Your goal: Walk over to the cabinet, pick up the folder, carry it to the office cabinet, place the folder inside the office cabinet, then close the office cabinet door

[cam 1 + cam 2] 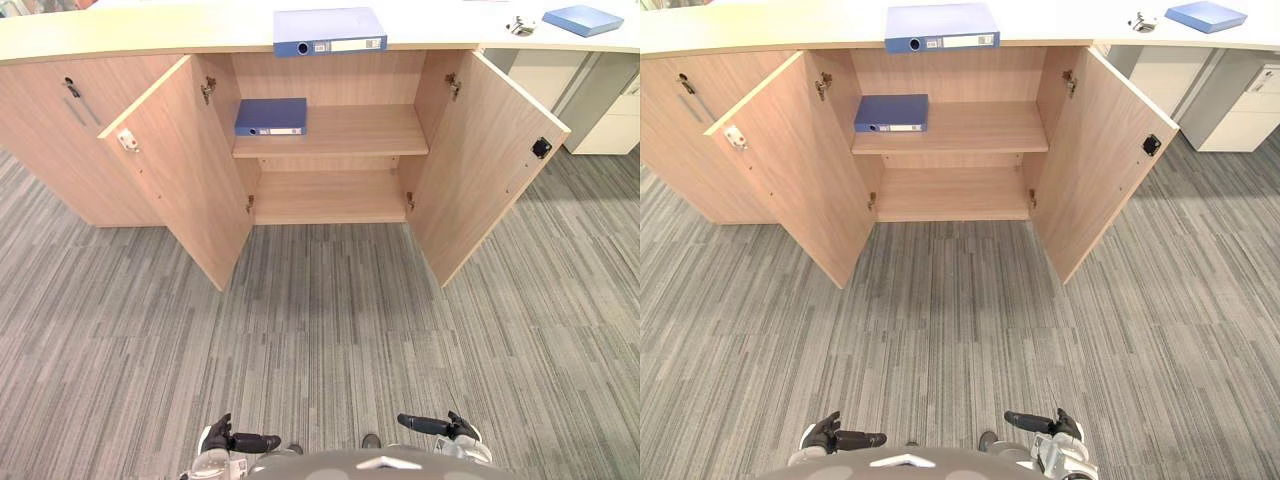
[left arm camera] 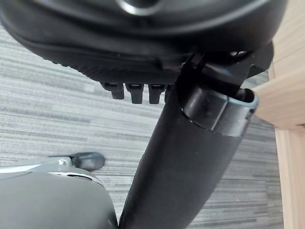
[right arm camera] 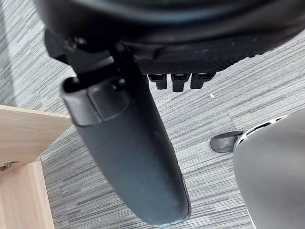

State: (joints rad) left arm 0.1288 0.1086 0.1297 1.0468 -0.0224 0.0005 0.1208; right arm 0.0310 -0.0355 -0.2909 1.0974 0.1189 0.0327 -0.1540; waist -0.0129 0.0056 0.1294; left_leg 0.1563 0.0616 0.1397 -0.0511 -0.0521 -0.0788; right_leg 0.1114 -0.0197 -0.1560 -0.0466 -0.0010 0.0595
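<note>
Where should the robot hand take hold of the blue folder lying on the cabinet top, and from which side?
By its spine, from the front. The folder lies flat at the front edge of the cabinet top, thick labelled spine facing the robot, so a pinch across that end probably works; the other edges lie farther back.

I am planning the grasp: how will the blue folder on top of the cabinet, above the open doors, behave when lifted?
The blue folder looks like a thick binder with a rigid spine, so it is probably stiff, not floppy. It lies flat, so rolling or tipping seems unlikely. Its smooth cover may slip in a grasp.
</note>
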